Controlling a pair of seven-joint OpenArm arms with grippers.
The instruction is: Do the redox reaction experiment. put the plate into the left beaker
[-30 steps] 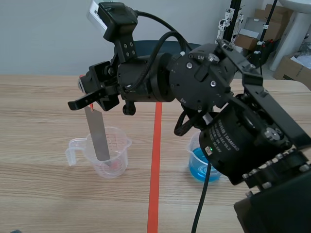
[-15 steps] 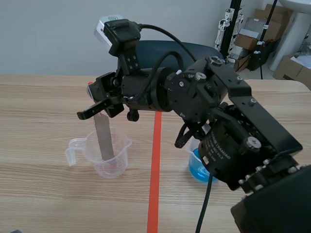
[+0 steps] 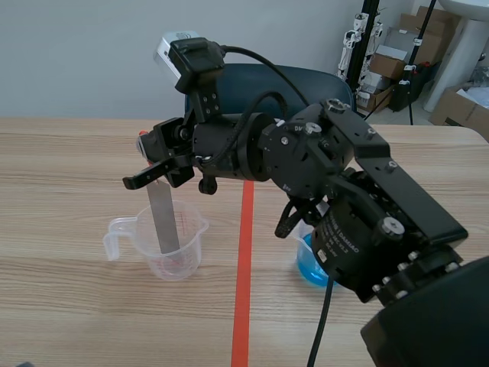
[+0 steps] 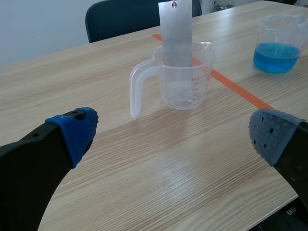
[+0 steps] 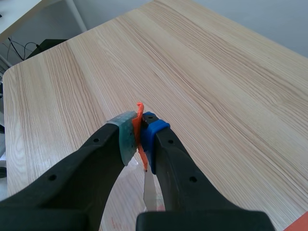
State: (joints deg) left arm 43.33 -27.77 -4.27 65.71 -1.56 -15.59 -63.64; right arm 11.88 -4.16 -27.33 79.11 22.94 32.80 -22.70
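- The right gripper (image 3: 153,165), reaching in across the middle of the table (image 3: 69,153), had its jaws pinched tight on an orange tab (image 5: 139,118) at the top of the plate (image 3: 162,218).
- The plate was a thin grey metal strip. It hung nearly upright from that grip, with its lower end already below the rim of the left beaker (image 3: 192,243).
- The left beaker was clear and looked empty. Whether the plate's tip touched the bottom could not be told.
- The left gripper (image 4: 174,134) hovered low over the table on the near side of that beaker, with its jaws wide apart and nothing between them.
- The right beaker (image 4: 269,33), holding blue liquid (image 4: 276,57), stood well apart on the other side of the red tape line.
- Judged from this, the carry and the aiming were done and the plate was partly in.
- What was left was letting go so that it leaned on the wall, and lifting clear without tipping the beaker.
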